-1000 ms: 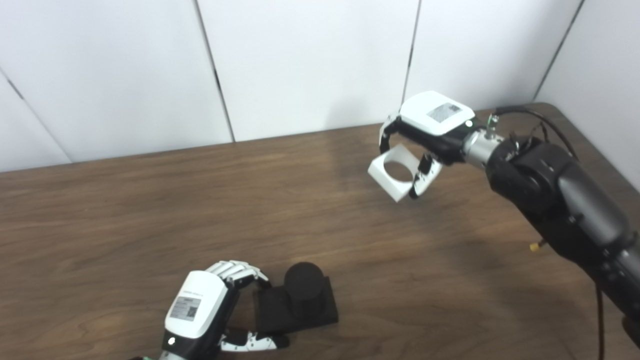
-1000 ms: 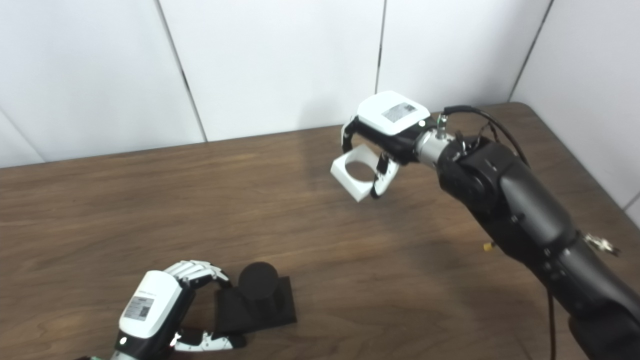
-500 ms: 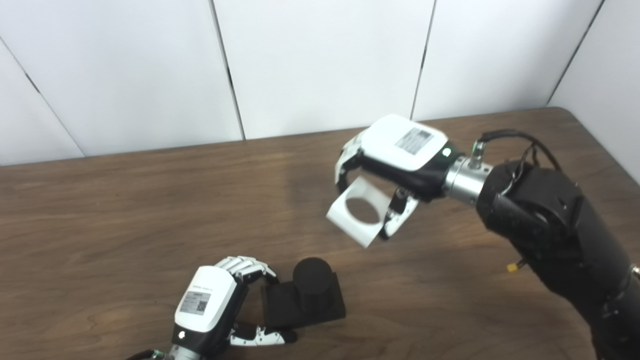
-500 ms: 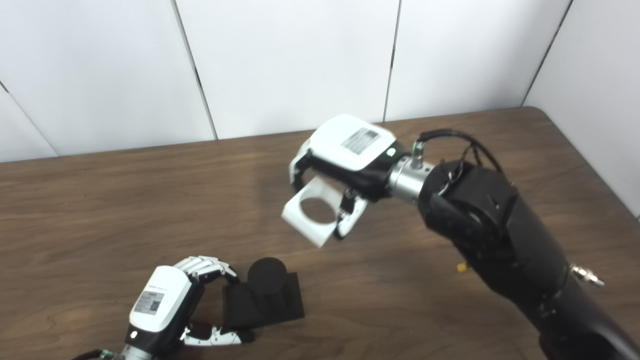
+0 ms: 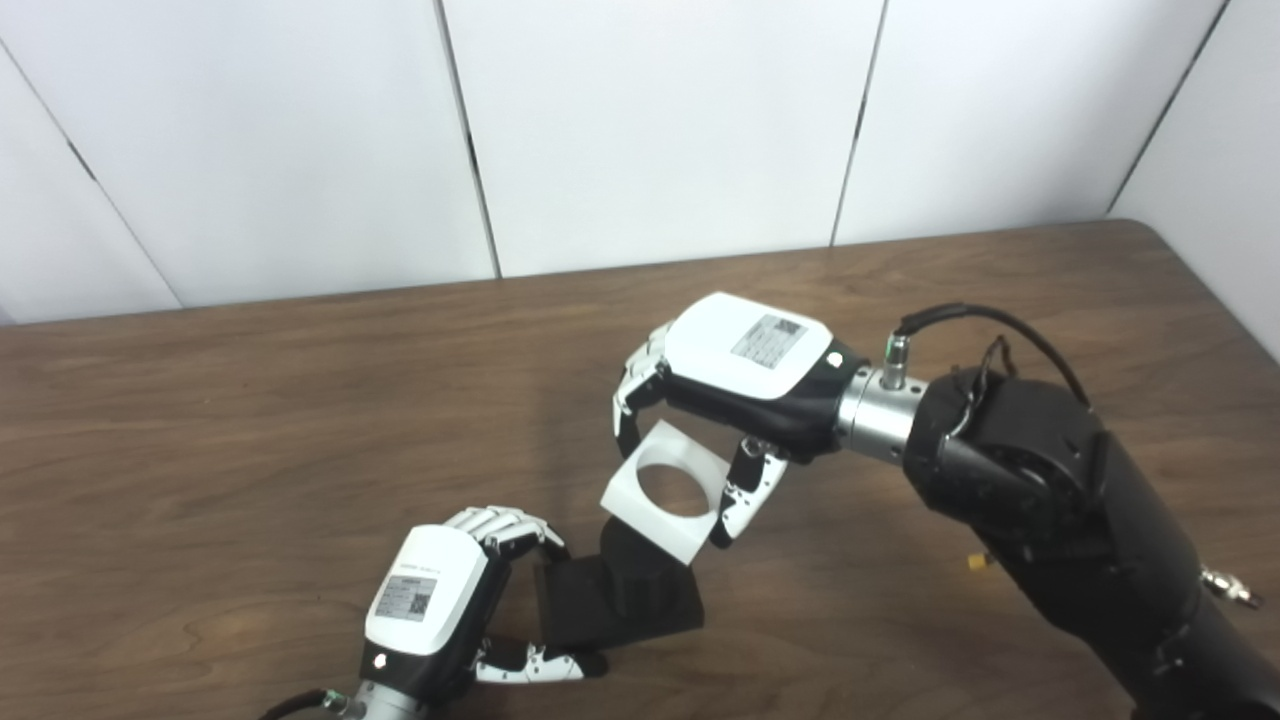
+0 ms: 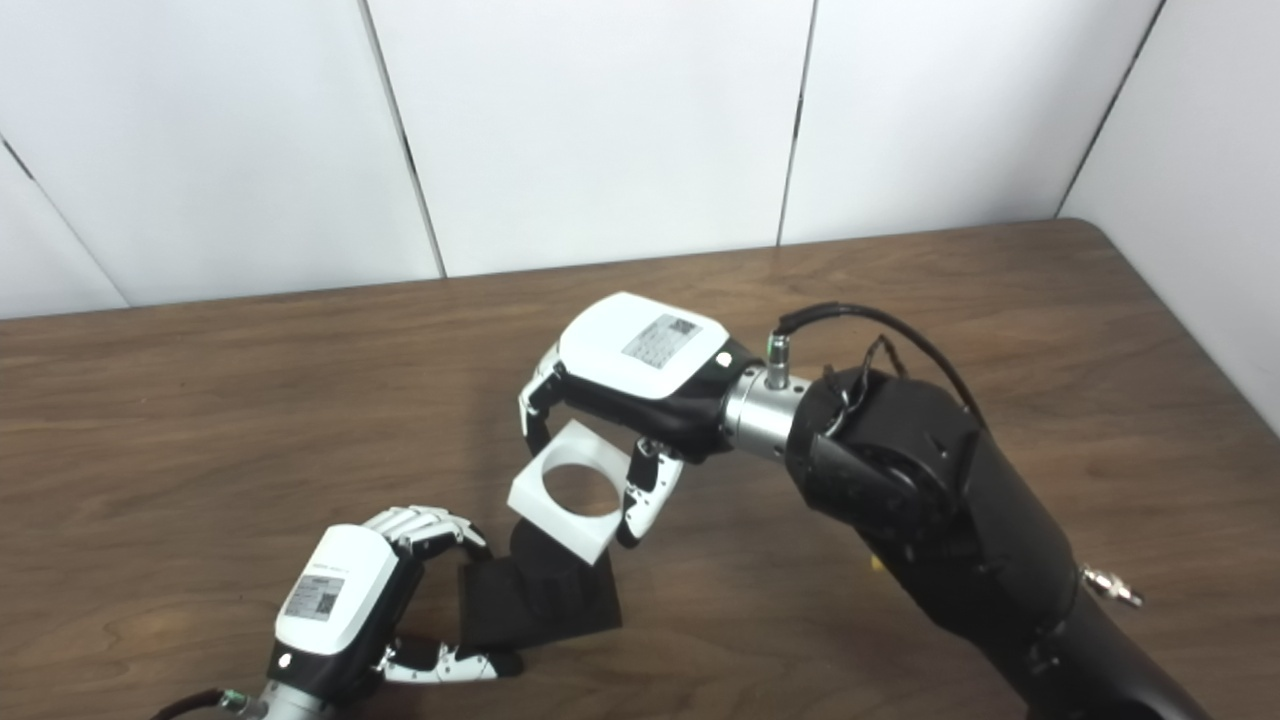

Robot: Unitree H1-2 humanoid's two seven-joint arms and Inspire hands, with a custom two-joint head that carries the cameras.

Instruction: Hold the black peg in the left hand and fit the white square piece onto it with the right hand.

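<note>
The white piece (image 5: 665, 492) is held in the right hand (image 5: 735, 375), pinched between the fingers (image 5: 635, 375) on its upper-left side and the thumb on its lower-right side, with its round hole turned up towards the cameras. It is carried clear of the table (image 5: 250, 420), a little right of the frame's centre. The peg (image 6: 540, 560) lies just below and slightly left of the piece in the picture; its top is partly covered by the piece's lower corner, so the hole is judged not yet to be centred over it. The peg's axis appears to stand upright from its square black base (image 6: 535, 605), which is seen in the lower middle of the frame. That base is clamped at its left edge by the left hand (image 5: 430, 605), fingers over the top and thumb along the near side.

The right hand is the nearer to the fitting point. The hole is judged to need a short shift towards the lower left, then a lowering along the peg's axis. The piece looks tilted, so levelling may be called for. Nothing else is seen on the table to bar the way.
</note>
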